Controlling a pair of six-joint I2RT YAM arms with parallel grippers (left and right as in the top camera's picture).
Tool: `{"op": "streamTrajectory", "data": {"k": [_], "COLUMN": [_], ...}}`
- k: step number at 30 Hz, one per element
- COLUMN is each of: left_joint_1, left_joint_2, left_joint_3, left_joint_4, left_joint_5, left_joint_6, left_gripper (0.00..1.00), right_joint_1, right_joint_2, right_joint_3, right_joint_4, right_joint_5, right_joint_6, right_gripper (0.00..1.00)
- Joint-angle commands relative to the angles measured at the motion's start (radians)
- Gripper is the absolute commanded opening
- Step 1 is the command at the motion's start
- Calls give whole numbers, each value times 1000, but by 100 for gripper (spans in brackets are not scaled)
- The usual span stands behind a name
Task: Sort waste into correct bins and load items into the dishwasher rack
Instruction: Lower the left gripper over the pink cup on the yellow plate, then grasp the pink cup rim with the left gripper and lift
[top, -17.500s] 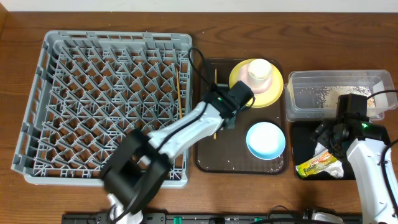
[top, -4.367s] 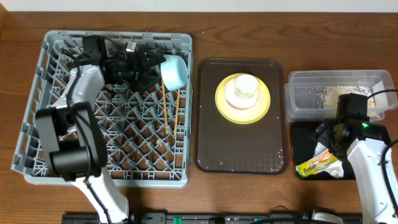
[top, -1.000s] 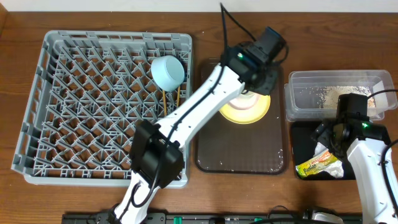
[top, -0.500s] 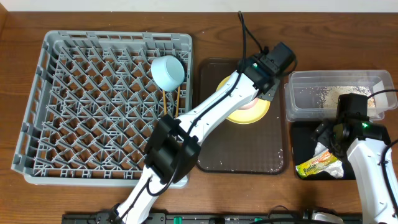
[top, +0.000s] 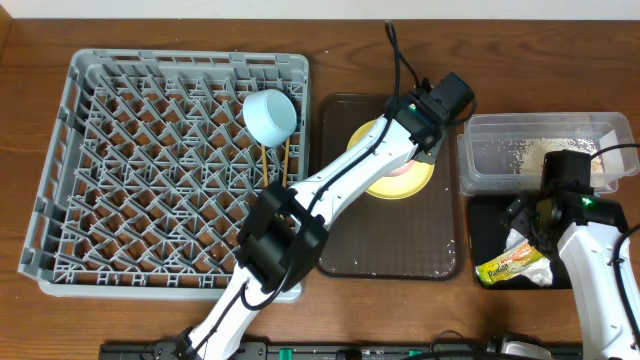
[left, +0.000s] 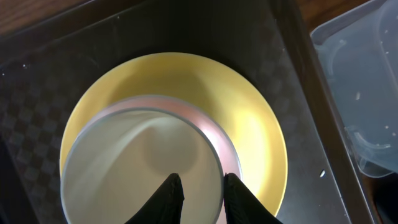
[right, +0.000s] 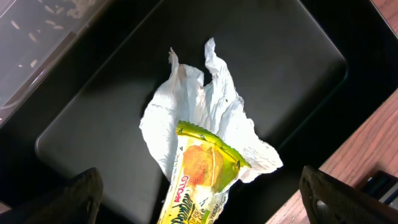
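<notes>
showing the dishwasher rack (top: 170, 230) already holding the light blue bowl (top: 270, 115) and chopsticks (top: 285, 165), the clear tub (top: 470, 165) holding rice scraps (top: 525, 152), and the black tub (right: 292, 74) holding napkin (right: 205, 106) and wrapper (right: 199, 168) under the right gripper (right: 199, 183), fingers spread wide. left to load are the yellow plate (left: 249, 112), pink bowl and white cup (left: 143, 155) stacked on the brown tray (top: 385, 250); the left gripper (left: 200, 186) straddles the cup's rim, fingers close-set, though a pinch cannot be told.

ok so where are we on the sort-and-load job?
Done: crumpled white paper napkin and green-and-yellow snack wrapper lie in the shallow black tub; whitish rice-like scraps in the clear plastic tub; light blue bowl and thin wooden chopsticks in the grey lattice rack. In hand: left gripper pinches the rim of the white cup, in the pink bowl on the yellow plate. Left: racking all three.
</notes>
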Motion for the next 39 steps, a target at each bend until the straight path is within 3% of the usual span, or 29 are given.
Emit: {"op": "streamTrajectory", "data": {"k": [1,10,15,24,29,39], "left_joint_1": [0,0,0,3,22,181], "left_joint_2": [8,8,8,-3,-97,-396], "left_joint_3": [-23,-40,-40,-26,-1,-1], "left_joint_4": [2,8,9,6,-26,-180], "left_joint_5": [-19,-19,-19,-20,-13,276], "left_joint_6": [9,9,9,10,9,2], "left_gripper": [25,24,15,10,6,6], "right_joint_1": [-7,-7,-7,-7,-7,-7], "right_joint_2": [-8,-8,-8,-8,-8,-8], "right_joint_3": [12,12,12,12,12,12], "right_joint_4": [-1,-1,-1,-1,-1,-1], "right_joint_5": [21,21,21,21,21,21], "right_joint_6": [-4,-4,-4,-4,-4,-4], "right_gripper": [99,99,99,99,99,99]}}
